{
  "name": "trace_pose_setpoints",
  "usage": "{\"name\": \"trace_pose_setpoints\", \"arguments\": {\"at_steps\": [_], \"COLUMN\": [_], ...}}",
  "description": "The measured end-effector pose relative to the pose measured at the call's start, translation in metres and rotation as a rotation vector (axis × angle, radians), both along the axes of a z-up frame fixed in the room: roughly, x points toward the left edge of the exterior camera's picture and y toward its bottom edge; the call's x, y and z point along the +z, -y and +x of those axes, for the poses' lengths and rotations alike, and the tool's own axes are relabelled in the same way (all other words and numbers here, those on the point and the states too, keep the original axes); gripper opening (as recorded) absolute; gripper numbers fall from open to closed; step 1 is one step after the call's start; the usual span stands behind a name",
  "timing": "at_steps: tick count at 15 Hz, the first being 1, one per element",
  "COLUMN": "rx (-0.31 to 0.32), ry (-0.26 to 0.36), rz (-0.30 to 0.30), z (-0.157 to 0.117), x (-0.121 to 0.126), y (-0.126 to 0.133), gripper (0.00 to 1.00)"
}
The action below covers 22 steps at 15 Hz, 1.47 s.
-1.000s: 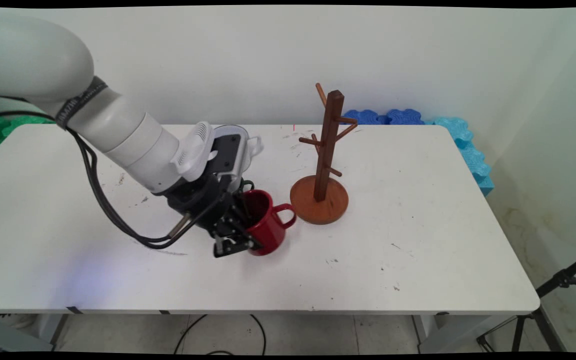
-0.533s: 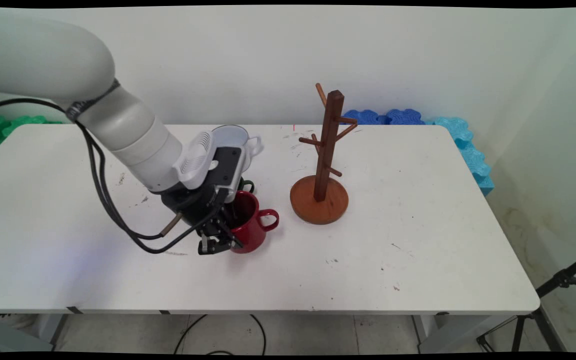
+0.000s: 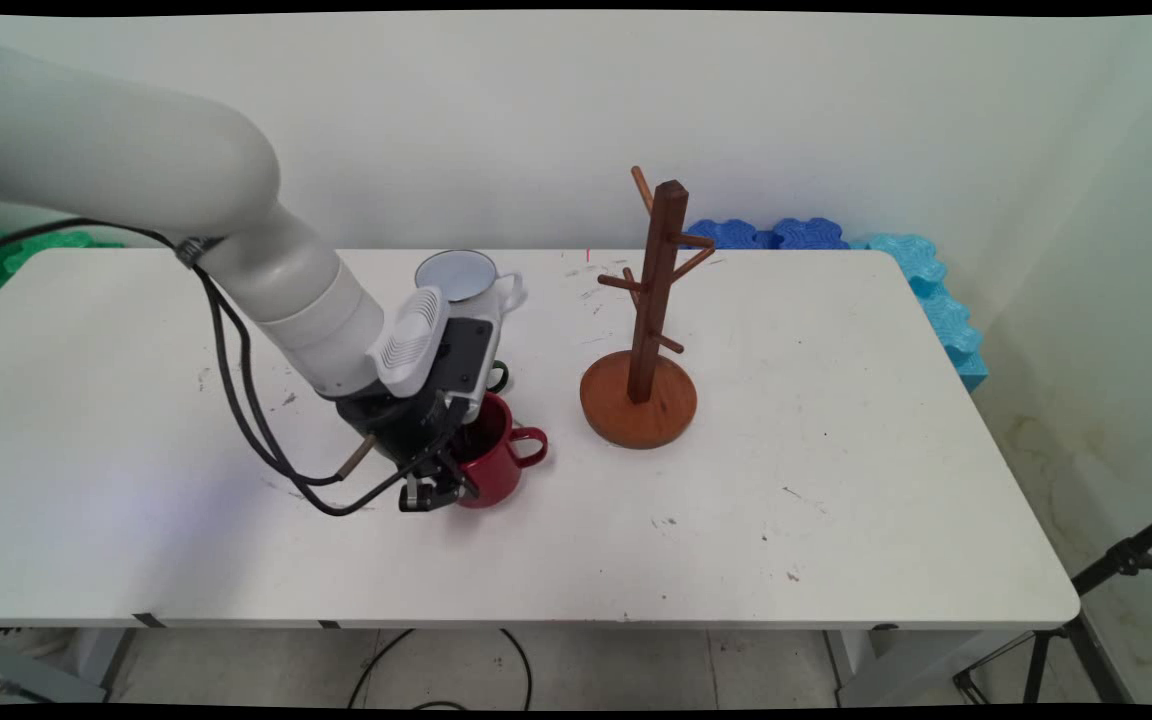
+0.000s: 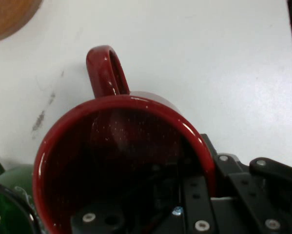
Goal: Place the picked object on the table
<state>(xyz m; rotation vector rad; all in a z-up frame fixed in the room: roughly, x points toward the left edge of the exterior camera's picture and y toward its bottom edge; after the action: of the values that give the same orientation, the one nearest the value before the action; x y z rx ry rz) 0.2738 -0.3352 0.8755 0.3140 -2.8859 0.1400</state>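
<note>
Clamped over the rim of the red mug [image 3: 492,462], the gripper [image 3: 446,478] has one finger down inside the cup and the other against the outside wall, so the jaws are narrowed onto the mug's side, as the hand view makes plain. Over the last second the mug has come back leftward and away from the wooden mug tree [image 3: 642,330]: a moment ago it was tipped with its handle nearly at the tree's round base, and now it sits more upright, low over the white table [image 3: 836,480], with a clear gap between its handle [image 3: 528,447] and that base. Whether the bottom actually rests on the tabletop I cannot tell from here. A green mug [image 4: 9,195] is just beside it on the far side, half hidden under the wrist, and a white mug [image 3: 471,275] stands further back. Judging by the shift, the arm is drawing the mug away from the tree, not bringing it to a peg.
</note>
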Motion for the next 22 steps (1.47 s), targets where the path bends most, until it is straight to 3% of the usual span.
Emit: {"name": "trace_pose_setpoints", "arguments": {"at_steps": [14,15,22], "rx": [-0.003,-0.003,-0.007], "ry": [-0.009,-0.011,-0.026], "rz": [0.003,0.003,0.01], "z": [-0.004,-0.004,-0.005], "x": [-0.026,-0.027,-0.03], "y": [0.007,0.007,0.005], "gripper": [0.0,1.0,1.0]}}
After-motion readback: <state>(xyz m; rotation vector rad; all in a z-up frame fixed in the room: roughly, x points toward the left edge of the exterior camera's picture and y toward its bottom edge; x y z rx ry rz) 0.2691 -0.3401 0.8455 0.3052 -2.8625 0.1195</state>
